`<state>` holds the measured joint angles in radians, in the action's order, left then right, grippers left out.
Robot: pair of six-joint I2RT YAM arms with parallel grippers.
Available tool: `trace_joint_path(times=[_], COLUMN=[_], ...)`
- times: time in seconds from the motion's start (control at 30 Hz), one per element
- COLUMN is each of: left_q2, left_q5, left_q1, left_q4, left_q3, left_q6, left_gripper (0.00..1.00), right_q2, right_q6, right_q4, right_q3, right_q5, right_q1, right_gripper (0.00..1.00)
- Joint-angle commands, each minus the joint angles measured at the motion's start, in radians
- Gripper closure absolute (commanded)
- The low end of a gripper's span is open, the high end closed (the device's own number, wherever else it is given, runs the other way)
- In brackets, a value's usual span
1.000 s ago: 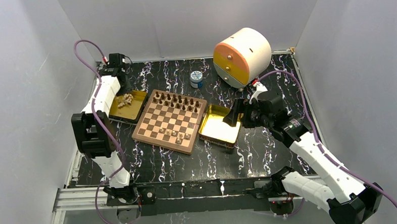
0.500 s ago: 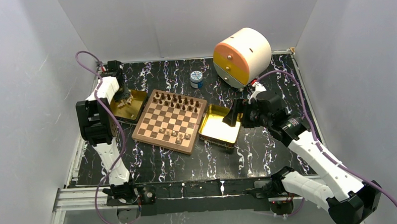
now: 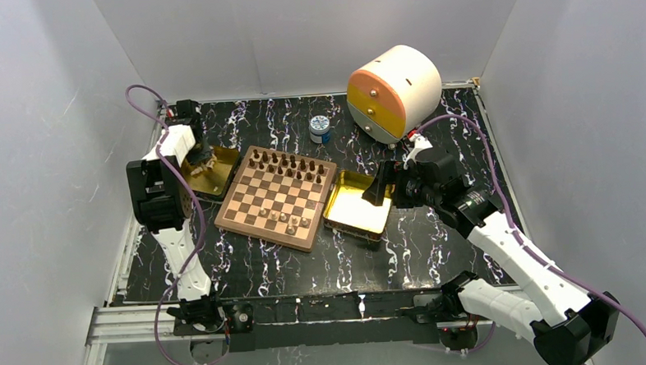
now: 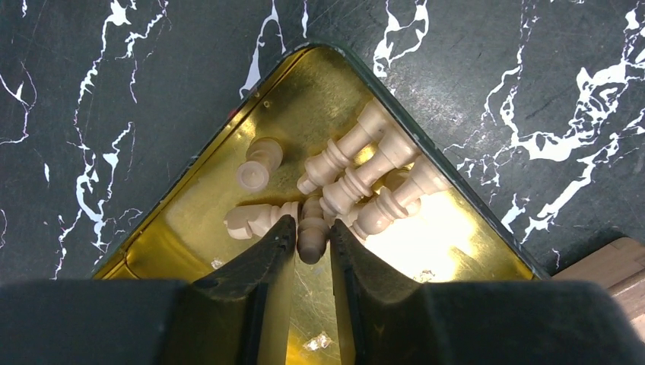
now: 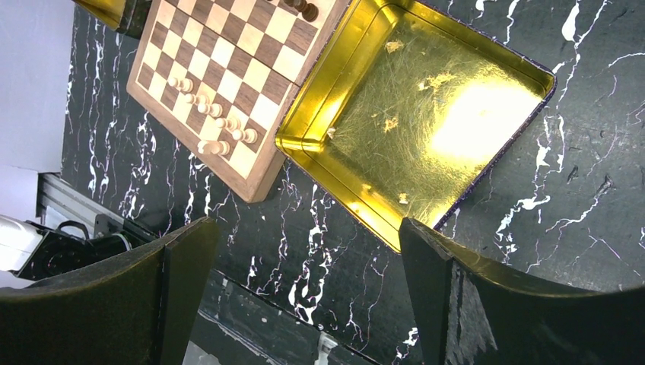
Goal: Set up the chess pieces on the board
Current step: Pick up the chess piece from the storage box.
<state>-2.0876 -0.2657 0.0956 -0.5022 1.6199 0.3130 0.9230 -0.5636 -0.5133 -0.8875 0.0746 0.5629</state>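
Observation:
The board (image 3: 264, 193) lies mid-table, with dark chess pieces (image 3: 290, 163) along its far rows and a few pale ones (image 3: 282, 219) near its front edge. My left gripper (image 3: 201, 159) reaches down into the left gold tray (image 4: 190, 228). It is shut on a pale chess piece (image 4: 312, 242) at the edge of a heap of several pale pieces (image 4: 365, 175). My right gripper (image 5: 308, 228) stands wide open and holds nothing. It hovers above the table by the empty right gold tray (image 5: 426, 114). The board (image 5: 228, 68) lies to the left of that tray in this view.
A large white and orange drum (image 3: 394, 93) stands at the back right. A small blue and white jar (image 3: 320, 129) sits behind the board. White walls close in the black marbled table (image 3: 421, 244) on three sides.
My left arm has swung over the left tray and lowered, covering the pale pieces from above; its jaws widened, then closed on one piece. The right arm has barely moved.

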Motion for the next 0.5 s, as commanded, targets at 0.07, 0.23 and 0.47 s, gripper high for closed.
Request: trace_joint_path(times=[0.07,0.23,0.47], left_q2=[0.018,0.043,0.098], left_q5=[0.004,0.016,0.021], left_q1=[0.015,0.015,0.015], left_q4=[-0.009,-0.047,-0.114], left_q3=[0.044,0.066,0.072], left_q6=[-0.015,-0.018,-0.02], left_gripper=[0.84,0.89,0.89], right_q2=[-0.011,-0.021,-0.03], right_q6=[0.017,0.012,-0.008], right_q4=[0.038,0.035,0.032], right_q3=[-0.032,-0.034,-0.029], right_q5=[-0.016,-0.015,-0.003], right_q1=[-0.003,-0.003,-0.004], right_gripper=[0.02,0.01,0.01])
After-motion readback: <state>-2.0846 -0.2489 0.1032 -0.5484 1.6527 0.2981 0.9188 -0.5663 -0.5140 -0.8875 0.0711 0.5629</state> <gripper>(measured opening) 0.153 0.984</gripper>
